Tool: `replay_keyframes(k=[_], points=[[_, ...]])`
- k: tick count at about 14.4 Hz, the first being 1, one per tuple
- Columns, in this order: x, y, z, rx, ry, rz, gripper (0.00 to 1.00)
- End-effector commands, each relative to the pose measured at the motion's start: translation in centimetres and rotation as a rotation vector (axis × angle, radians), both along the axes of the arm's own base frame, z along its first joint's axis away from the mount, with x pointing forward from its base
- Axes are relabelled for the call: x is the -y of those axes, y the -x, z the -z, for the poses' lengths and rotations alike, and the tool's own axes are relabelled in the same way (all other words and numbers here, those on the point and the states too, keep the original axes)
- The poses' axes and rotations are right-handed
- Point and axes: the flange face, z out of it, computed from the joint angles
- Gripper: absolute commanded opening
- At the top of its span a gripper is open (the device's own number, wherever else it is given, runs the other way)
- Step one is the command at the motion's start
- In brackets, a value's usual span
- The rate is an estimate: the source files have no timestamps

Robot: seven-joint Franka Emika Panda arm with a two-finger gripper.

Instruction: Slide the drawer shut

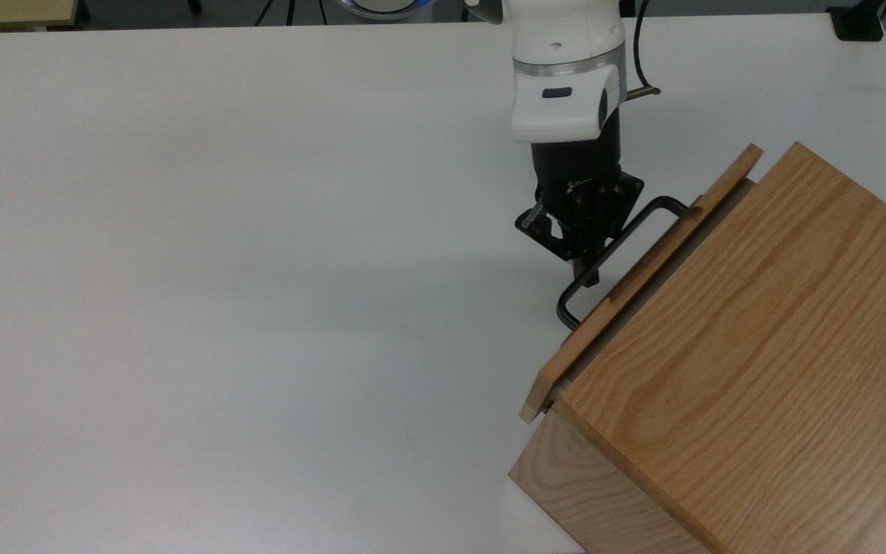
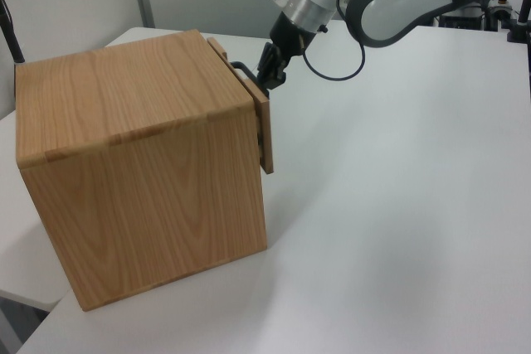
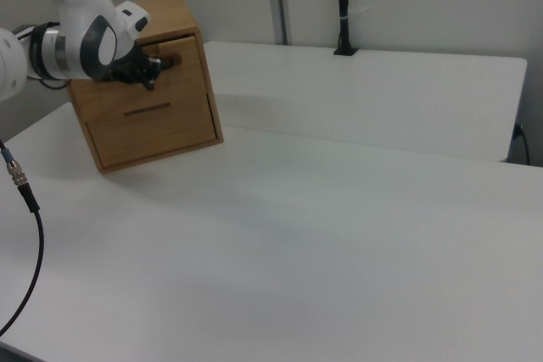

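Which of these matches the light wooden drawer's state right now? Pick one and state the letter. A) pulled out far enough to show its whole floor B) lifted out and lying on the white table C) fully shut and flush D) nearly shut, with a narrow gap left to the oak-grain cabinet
D: in the top view the light wooden drawer's front panel stands just off the oak-grain cabinet, with a thin dark gap between, and the hand is at the thin black U-shaped handle.

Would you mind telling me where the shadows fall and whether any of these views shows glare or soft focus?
Top view: a soft, diffuse shadow of the gripper spreads leftward over the white table, with no harsh glare. Left view: the cabinet casts a faint shadow at its base. Right view: even lighting, the drawer looking slightly soft.
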Motion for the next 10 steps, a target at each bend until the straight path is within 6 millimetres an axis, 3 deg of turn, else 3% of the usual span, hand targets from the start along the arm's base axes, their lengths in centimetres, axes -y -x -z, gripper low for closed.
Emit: replay_keyframes(k=[1,10], points=[[-0.86,-0.38,-0.76,0.042,-0.045,0.012,0.00],[-0.19,-1.06,-0.75,0.138,-0.140,0.062,0.00]])
